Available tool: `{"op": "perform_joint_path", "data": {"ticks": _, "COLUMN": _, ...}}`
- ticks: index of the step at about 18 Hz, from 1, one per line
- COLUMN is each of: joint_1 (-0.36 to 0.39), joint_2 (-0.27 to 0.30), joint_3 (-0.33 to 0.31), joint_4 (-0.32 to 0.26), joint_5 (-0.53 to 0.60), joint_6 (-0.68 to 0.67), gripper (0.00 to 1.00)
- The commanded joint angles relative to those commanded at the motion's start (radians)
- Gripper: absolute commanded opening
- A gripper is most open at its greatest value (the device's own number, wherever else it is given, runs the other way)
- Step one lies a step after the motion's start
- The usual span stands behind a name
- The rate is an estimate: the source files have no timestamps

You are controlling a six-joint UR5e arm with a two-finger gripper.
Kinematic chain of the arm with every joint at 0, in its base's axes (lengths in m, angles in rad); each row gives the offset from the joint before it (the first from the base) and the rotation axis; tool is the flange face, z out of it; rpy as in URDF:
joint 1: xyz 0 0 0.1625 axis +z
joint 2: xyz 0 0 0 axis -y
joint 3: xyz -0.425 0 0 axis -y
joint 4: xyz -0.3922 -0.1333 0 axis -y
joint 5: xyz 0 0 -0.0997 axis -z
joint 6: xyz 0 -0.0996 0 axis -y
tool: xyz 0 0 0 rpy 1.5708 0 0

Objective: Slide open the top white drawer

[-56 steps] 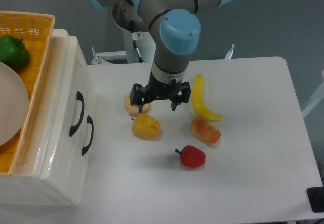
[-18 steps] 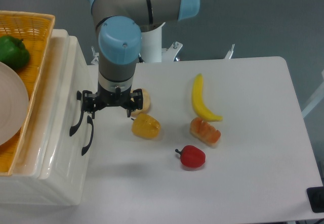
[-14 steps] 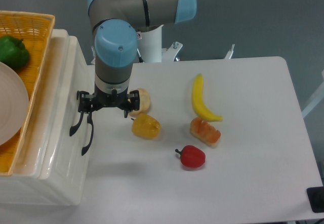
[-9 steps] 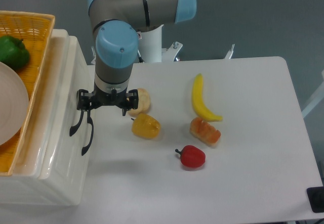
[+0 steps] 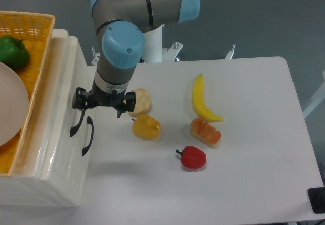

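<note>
The fixed camera view shows the gripper (image 5: 99, 101) spread wide and holding nothing, one finger (image 5: 77, 101) lying over the upper end of the curved black handle (image 5: 77, 119) of the top white drawer (image 5: 67, 90), which is shut in the cabinet at the table's left edge. Whether that finger is hooked behind the handle or only in front is hidden, so a pull could slip off, or the lower handle (image 5: 88, 136) just beside it could be caught instead.

Bare bench (image 5: 152, 184) lies before the cabinet (image 5: 56, 149); a yellow pepper (image 5: 146, 127) and bun (image 5: 139, 101) crowd the pincer (image 5: 99, 102).
</note>
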Motion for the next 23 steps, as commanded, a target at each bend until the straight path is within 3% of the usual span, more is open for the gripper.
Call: {"op": "perform_joint_path", "data": {"ticks": 23, "joint_1": -0.011, "joint_2": -0.003, "joint_3": -0.032, "joint_4": 0.008, "joint_5": -0.015, "joint_6": 0.002, "gripper": 1.0}}
